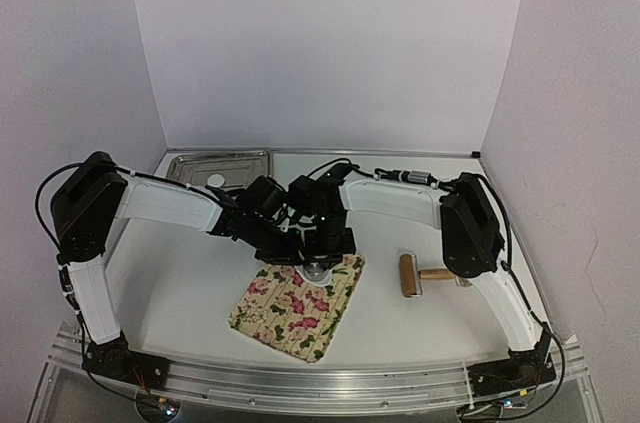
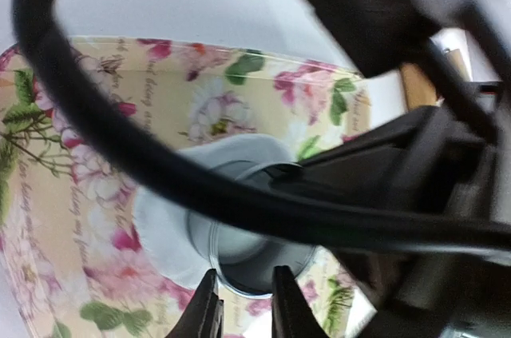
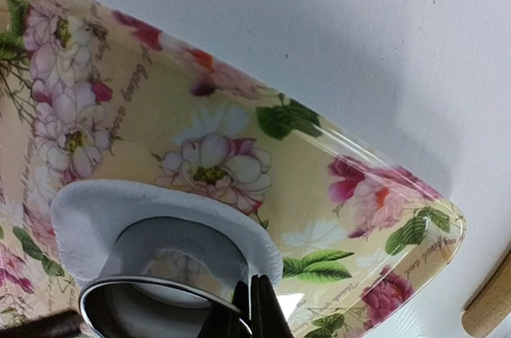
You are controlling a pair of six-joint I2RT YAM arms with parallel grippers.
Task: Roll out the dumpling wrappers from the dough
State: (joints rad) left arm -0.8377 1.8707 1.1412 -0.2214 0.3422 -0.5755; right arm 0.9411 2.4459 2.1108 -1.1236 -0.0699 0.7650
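A flat white sheet of dough [image 2: 160,226] lies at the far edge of a floral mat [image 1: 290,313]. A metal ring cutter [image 2: 239,286] stands on the dough. My right gripper [image 3: 251,306] is shut on the cutter's rim [image 3: 160,282], with the dough [image 3: 160,198] spread round the ring. My left gripper [image 2: 243,306] hovers at the ring's near rim, its fingers a little apart and holding nothing. In the top view both grippers [image 1: 300,251] [image 1: 322,258] meet over the cutter [image 1: 318,269]. One small round dumpling wrapper [image 1: 215,181] lies in the metal tray [image 1: 190,165].
A wooden rolling pin [image 1: 410,274] lies on the table right of the mat. The tray stands at the back left against the wall. A black cable [image 2: 120,154] crosses the left wrist view. White walls close in the table on three sides.
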